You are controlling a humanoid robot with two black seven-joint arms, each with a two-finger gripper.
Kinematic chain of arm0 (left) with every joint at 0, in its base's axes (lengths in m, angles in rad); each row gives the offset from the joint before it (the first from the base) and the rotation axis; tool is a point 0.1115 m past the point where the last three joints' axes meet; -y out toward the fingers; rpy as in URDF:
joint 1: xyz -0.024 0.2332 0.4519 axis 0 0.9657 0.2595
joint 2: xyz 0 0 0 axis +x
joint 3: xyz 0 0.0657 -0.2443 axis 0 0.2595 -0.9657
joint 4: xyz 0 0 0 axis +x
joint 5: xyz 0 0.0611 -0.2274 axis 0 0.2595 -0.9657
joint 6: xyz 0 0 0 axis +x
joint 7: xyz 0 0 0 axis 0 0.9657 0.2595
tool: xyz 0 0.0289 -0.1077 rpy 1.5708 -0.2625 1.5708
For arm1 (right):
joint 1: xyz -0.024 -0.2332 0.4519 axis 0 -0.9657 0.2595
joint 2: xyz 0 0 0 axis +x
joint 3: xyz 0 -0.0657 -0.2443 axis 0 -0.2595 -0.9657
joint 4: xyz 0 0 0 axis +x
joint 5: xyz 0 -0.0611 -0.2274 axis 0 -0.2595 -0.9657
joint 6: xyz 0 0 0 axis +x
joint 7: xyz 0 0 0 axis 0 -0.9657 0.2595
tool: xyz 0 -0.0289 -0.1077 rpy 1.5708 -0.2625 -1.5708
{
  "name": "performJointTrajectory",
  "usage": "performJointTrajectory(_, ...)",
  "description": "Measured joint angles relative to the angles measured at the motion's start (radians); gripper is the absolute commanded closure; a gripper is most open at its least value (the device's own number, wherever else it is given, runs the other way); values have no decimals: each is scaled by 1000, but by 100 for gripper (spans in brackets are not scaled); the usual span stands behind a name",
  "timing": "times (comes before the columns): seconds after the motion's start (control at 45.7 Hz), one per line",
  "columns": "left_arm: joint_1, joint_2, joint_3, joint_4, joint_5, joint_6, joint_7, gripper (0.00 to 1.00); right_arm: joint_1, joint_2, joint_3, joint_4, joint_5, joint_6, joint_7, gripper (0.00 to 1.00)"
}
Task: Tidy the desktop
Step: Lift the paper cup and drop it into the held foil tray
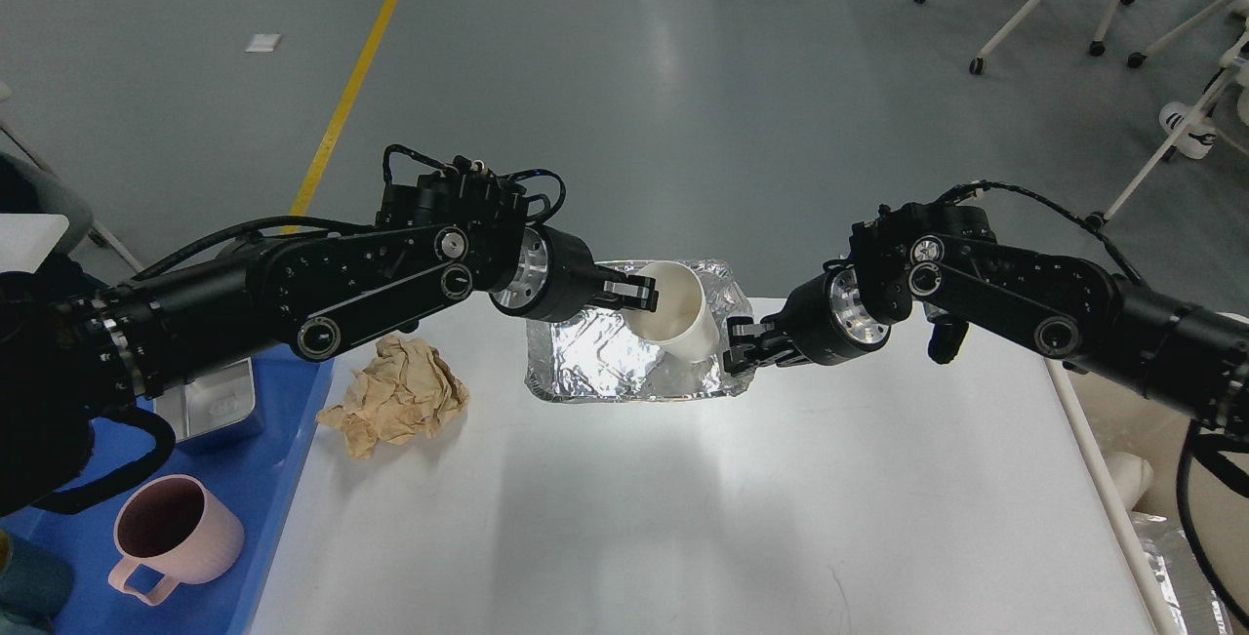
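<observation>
Left gripper holds the paper cup over the foil tray, and the desktop is only part tidied.

Starting at your left, a pink mug (176,530) and a metal container (210,403) sit on the blue tray (283,479), so some sorting looks done. Next, a crumpled brown paper (398,397) lies loose on the desktop (683,518), the white top filling the middle and lower view. Your left gripper (639,296) is pinched on the rim of the white paper cup (678,323), tilted above the foil tray (615,362) at the far edge. Your right gripper (746,347) is above the foil's right corner; I cannot tell how wide it stands. By my reading, cup, foil and paper remain to clear.
</observation>
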Motion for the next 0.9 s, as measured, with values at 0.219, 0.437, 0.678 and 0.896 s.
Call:
performJointTrajectory(0.219, -1, -23, 0, 30, 0, 25, 1, 44, 0, 0, 1, 0, 0, 0, 0, 100)
performJointTrajectory(0.437, -3, -22, -9, 30, -7, 61, -2, 44, -2, 1, 1, 0, 0, 0, 0, 100)
performJointTrajectory(0.678, 4, -33, -20, 31, -18, 132, -12, 44, -3, 7, -2, 0, -1, -1, 0, 100)
performJointTrajectory(0.896, 6, -41, -64, 32, -30, 171, -14, 44, -8, 6, -1, 0, -1, -3, 1, 100)
